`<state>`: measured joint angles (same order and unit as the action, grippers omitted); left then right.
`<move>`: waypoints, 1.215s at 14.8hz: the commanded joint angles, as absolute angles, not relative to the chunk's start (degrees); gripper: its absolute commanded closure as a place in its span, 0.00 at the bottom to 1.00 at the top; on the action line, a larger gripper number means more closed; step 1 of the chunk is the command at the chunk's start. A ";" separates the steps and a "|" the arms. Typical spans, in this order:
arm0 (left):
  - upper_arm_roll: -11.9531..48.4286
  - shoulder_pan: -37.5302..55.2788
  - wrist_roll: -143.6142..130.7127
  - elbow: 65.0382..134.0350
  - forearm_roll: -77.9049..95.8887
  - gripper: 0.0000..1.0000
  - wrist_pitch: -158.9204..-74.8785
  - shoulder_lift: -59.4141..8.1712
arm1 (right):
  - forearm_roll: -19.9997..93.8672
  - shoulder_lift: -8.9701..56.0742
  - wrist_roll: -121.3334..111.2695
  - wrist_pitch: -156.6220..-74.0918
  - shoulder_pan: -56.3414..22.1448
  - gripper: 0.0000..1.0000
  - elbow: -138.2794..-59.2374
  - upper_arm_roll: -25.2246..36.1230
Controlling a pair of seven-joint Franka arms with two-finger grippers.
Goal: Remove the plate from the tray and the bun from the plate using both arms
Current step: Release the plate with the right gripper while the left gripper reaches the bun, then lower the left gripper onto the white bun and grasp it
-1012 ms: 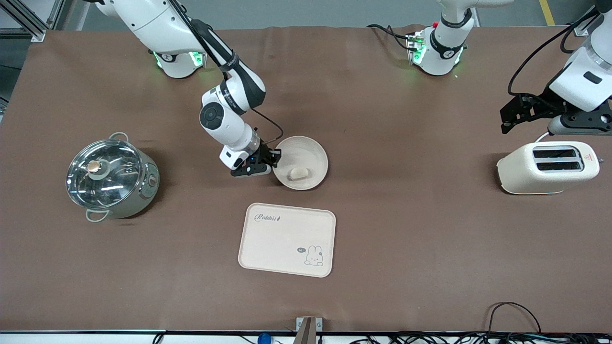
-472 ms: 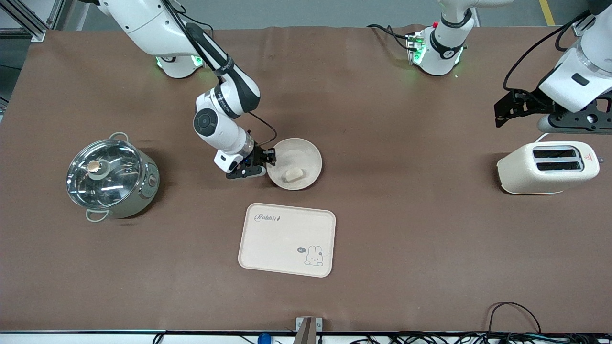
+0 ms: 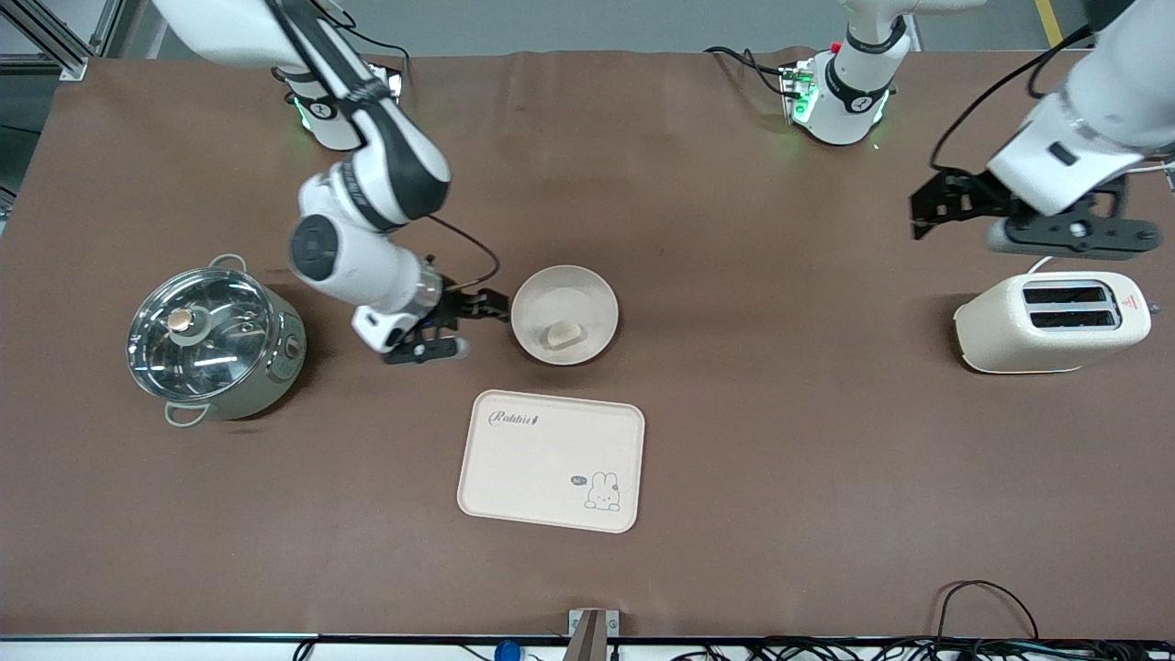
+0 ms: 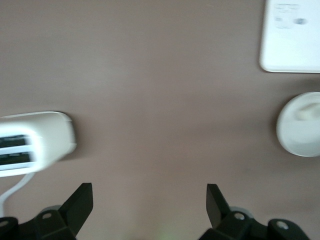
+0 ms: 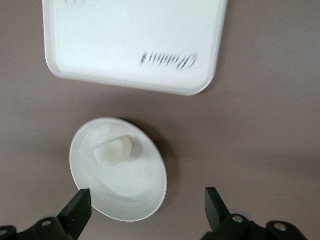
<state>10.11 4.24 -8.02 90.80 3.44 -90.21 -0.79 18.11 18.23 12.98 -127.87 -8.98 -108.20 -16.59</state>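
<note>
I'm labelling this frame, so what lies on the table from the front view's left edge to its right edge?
Pot → right gripper → plate holding the bun → left gripper → toaster.

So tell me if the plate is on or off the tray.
Off. The plate sits on the table, farther from the camera than the tray, holding the bun.

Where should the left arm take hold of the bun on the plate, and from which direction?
Grip the bun across its short sides, coming straight down. It is a small oval lump lying in the plate inside a raised rim, so a sideways approach would probably hit the rim. The left gripper is open, up near the toaster.
</note>
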 commanded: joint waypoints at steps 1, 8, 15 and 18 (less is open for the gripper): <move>14.74 7.28 -16.04 91.93 5.98 0.00 -98.40 -6.04 | 12.86 16.18 12.39 -121.93 -3.18 0.00 -105.21 -17.49; 16.44 22.83 -44.41 91.76 -0.86 0.00 -123.09 -22.30 | 9.16 9.94 2.38 -116.28 10.70 0.00 -103.20 -17.40; 16.35 35.06 -69.66 90.79 -27.30 0.00 -141.92 -40.67 | -1.58 9.85 0.71 -100.21 16.60 0.00 -85.35 -17.67; 16.08 36.56 -76.54 89.65 -33.65 0.00 -145.28 -44.90 | -1.49 7.83 -0.97 -92.22 18.10 0.00 -84.20 -17.49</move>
